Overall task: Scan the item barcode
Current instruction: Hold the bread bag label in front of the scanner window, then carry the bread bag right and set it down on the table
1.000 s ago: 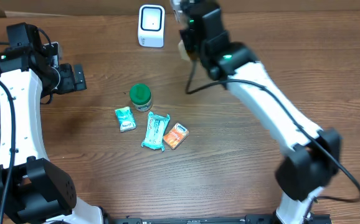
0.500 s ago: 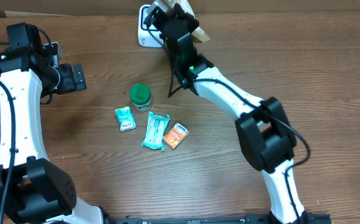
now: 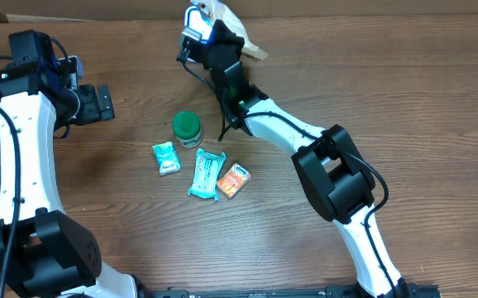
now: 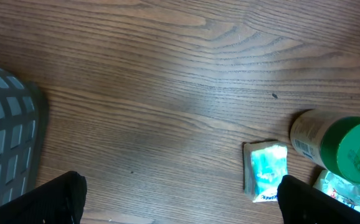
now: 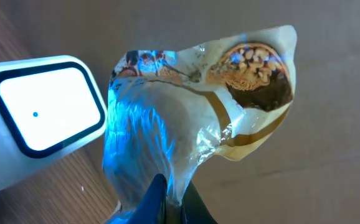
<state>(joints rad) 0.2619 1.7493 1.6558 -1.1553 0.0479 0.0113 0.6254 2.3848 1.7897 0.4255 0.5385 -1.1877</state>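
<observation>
1. Where the overhead camera looks down on the brown wooden table (image 3: pixel 371 99), the right gripper (image 3: pixel 212 29) reaches to the far edge. It is clenched on a crinkled cream-and-brown plastic snack packet (image 3: pixel 249 50). The packet sits just beside the white box-shaped barcode scanner (image 3: pixel 188 35), most of which the gripper hides. The left gripper (image 3: pixel 98 103) hangs released over bare wood at the left, well apart from both. A green-lidded round jar (image 3: pixel 186 126) stands mid-table. Near it lie a small teal sachet (image 3: pixel 166 158), a longer teal wrapper (image 3: pixel 207 174) and an orange packet (image 3: pixel 234 180), the last two touching.

2. In the left wrist view, the left gripper (image 4: pixel 180 186) has its black fingers (image 4: pixel 55 199) spread wide at the lower corners, with nothing between them. A grey mesh basket (image 4: pixel 5 143) fills the left edge. The jar (image 4: pixel 345 152) and the sachet (image 4: pixel 266 171) sit just beside each other at the right.

3. In the right wrist view, the right gripper (image 5: pixel 167 199) pinches the lower edge of the snack packet (image 5: pixel 192 112). The packet stands up from the fingers, with blue light across its left side. The scanner (image 5: pixel 40 115), its white window framed in black, is just to the packet's left. Whether the two touch cannot be told.
</observation>
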